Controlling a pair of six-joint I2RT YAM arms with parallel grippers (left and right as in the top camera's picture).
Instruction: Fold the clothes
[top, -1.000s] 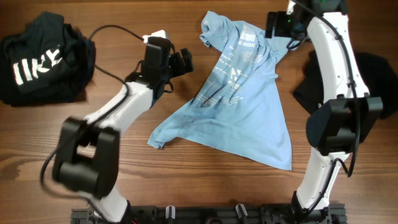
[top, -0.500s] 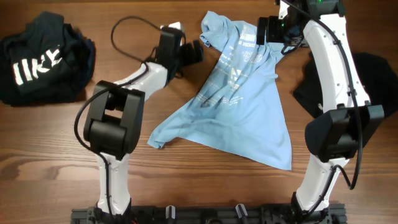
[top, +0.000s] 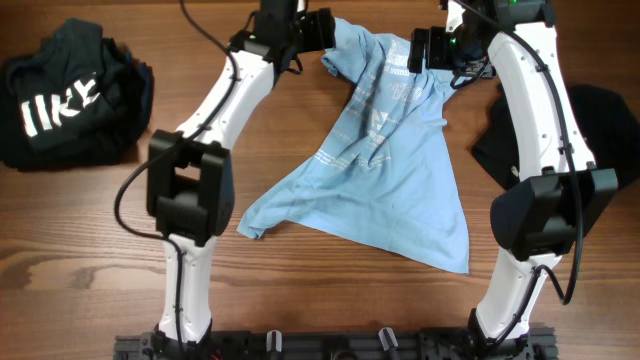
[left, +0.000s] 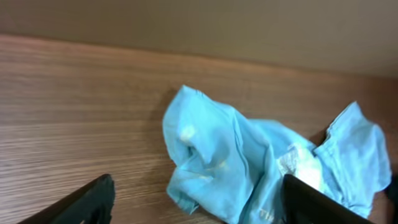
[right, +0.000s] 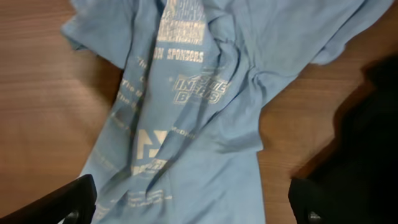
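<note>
Overhead, a light blue T-shirt (top: 385, 170) with pale printed text is lying rumpled across the middle of the wooden bench (top: 80, 250). The left tool (top: 322, 30) is hovering at its upper left sleeve, fingers spread, released. The right tool (top: 418, 50) is hanging over the upper right sleeve, likewise released. A black T-shirt (top: 70, 95) is sitting bunched far left, and another dark garment (top: 590, 130) is lying far right.

A brown wooden table (top: 80, 250) with fine grain running side to side fills the scene under soft, even light that casts only faint shadows, and behind its far edge rises a plain, dull beige wall (left: 249, 25).
</note>
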